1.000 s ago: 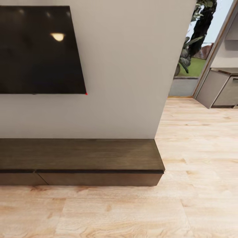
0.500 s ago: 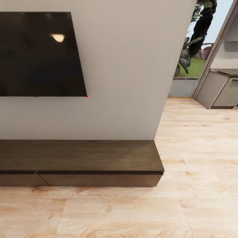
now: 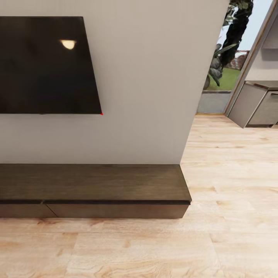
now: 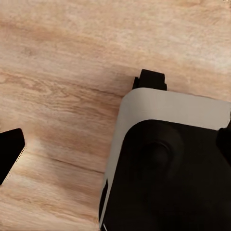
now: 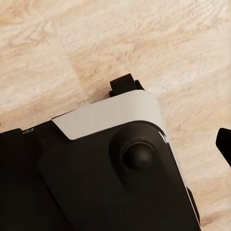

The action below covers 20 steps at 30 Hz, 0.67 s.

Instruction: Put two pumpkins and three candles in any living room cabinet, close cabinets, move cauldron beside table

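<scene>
- Facing the low dark cabinet [image 3: 96, 189] against the wall under the television [image 3: 46, 65]; its flat, handleless drawer fronts look stiff and likely need a pull at the top edge.
- Both wrist cameras look down on the wooden floor [image 4: 57, 72] and the robot's base [image 4: 168, 163].
- Pincer openings: cannot tell.

Illumination was even and bright, with soft rendering throughout. The black screen [image 3: 46, 65] carried one small glare spot reflecting a ceiling lamp. A faint shadow lay under the cabinet [image 3: 92, 185] top edge. Daylight entered through the doorway [image 3: 226, 58]. The wooden floor [image 4: 62, 72] appeared slightly blurred in both wrist views.
</scene>
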Motion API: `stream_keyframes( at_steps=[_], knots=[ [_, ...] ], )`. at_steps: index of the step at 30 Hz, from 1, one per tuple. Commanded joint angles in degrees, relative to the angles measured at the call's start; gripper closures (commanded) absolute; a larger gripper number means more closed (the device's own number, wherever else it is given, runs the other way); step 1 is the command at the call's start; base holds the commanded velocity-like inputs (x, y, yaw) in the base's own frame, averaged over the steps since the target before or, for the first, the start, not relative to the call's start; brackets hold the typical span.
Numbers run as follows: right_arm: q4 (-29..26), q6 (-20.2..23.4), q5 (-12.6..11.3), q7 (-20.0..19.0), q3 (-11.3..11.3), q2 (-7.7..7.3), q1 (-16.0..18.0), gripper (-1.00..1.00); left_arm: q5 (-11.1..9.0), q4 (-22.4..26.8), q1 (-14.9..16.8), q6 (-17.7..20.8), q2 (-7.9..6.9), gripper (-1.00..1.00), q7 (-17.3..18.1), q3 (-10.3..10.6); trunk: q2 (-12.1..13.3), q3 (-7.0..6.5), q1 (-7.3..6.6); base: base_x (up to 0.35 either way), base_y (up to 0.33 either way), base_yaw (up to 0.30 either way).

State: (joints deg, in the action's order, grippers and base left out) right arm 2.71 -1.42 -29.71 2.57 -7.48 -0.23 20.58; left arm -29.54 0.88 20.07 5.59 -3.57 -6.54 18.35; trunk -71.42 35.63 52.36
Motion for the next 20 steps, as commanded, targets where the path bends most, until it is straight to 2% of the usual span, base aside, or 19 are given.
stream_keyframes(
  at_steps=[1, 4, 9, 20],
  knots=[
    [0.1, -0.28, -0.35, 0.0, -0.53, 0.08, 0.07, -1.0, -0.55, 0.12, -0.09, 0.26, -0.25, -1.0, -0.31, 0.48, -0.03, 0.04, 0.0, 0.0, 0.0, 0.0],
    [0.06, -0.84, -0.25, -0.01, -0.58, 0.16, 0.07, -1.0, -0.57, 0.16, -0.68, 0.17, -0.57, -1.0, -0.43, 0.46, -0.03, 0.04, 0.0, 0.0, 0.0, 0.0],
    [0.05, -1.25, -0.35, -0.02, -0.61, 0.38, 0.07, -1.0, -0.83, 0.14, -1.45, 0.12, -0.15, -1.0, -0.47, 0.46, -0.03, 0.04, 0.0, 0.0, 0.0, 0.0],
    [0.06, -1.3, -0.35, -0.02, -0.6, 0.4, 0.07, -1.0, -0.78, 0.17, -1.67, 0.12, -0.39, -1.0, -0.46, 0.46, -0.03, 0.04, 0.0, 0.0, 0.0, 0.0]
  ],
)
